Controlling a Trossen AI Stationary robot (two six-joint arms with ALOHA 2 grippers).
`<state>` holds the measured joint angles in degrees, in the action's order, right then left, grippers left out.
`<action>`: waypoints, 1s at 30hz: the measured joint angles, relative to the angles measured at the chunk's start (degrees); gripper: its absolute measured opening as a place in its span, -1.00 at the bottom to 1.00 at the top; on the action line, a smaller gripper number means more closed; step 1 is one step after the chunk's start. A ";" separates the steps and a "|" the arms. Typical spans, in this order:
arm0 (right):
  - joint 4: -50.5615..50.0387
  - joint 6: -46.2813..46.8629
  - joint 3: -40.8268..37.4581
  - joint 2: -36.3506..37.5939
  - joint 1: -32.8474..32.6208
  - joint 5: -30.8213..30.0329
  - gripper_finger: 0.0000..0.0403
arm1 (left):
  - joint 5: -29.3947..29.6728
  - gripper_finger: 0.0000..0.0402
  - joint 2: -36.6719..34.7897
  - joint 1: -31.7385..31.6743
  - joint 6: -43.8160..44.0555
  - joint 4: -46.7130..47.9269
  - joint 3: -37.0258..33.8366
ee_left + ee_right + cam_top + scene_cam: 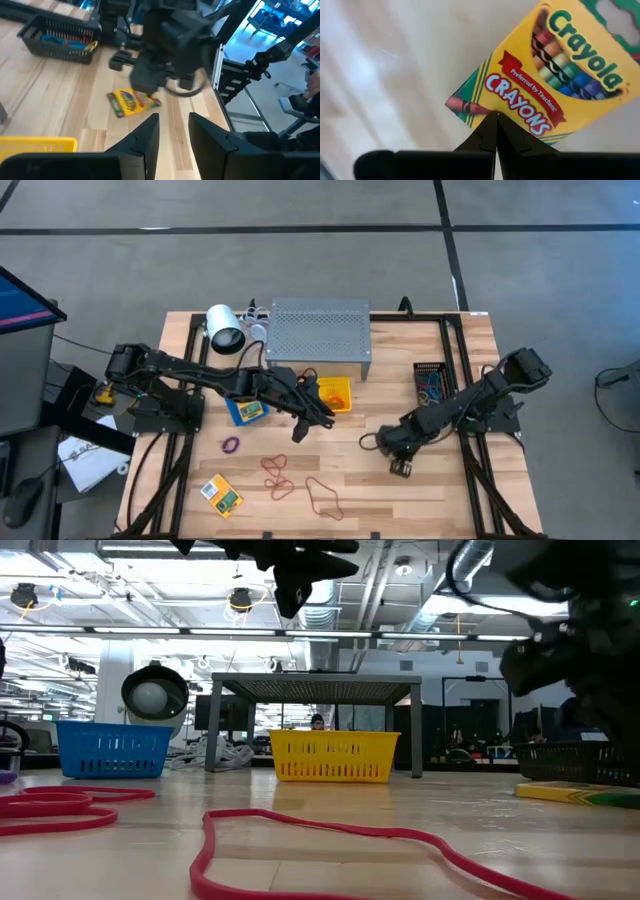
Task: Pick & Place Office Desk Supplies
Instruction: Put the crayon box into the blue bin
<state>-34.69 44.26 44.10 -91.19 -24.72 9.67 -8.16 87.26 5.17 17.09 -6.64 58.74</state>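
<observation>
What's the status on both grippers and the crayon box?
Right gripper shut, empty, right over crayon box lying flat on table. Left gripper open, empty, raised near yellow bin. Nothing in the way.

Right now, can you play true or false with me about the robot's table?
1. The yellow bin sits in front of the grey metal shelf. True.
2. The right gripper has its jaws wide open. False: they are shut, just over a crayon box.
3. A purple rubber band lies on the table. True.
4. The black bin is empty. False: coloured bands lie in it.
5. The left gripper is squeezing a crayon box. False: nothing is between its jaws.
</observation>
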 joint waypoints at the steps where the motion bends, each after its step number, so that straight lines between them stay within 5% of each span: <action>1: 0.88 0.56 0.12 -0.63 -0.44 -0.18 -1.00 | -0.01 -0.49 0.00 0.00 0.21 0.61 0.00; 11: 6.25 2.70 1.00 -2.57 -3.52 1.53 -1.00 | -0.32 -0.49 2.06 0.08 2.63 4.07 0.00; 20: 16.01 1.00 1.30 -4.78 -3.60 1.00 -1.00 | -7.07 -0.49 11.07 -0.07 4.40 -4.52 0.02; 30: 18.99 -9.31 7.89 -12.75 -0.33 4.20 -1.00 | -7.22 -0.49 10.87 0.96 4.65 -2.58 0.02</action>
<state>-15.70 34.96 51.99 -103.94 -25.05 13.87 -15.38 98.13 6.13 21.74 -9.21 58.76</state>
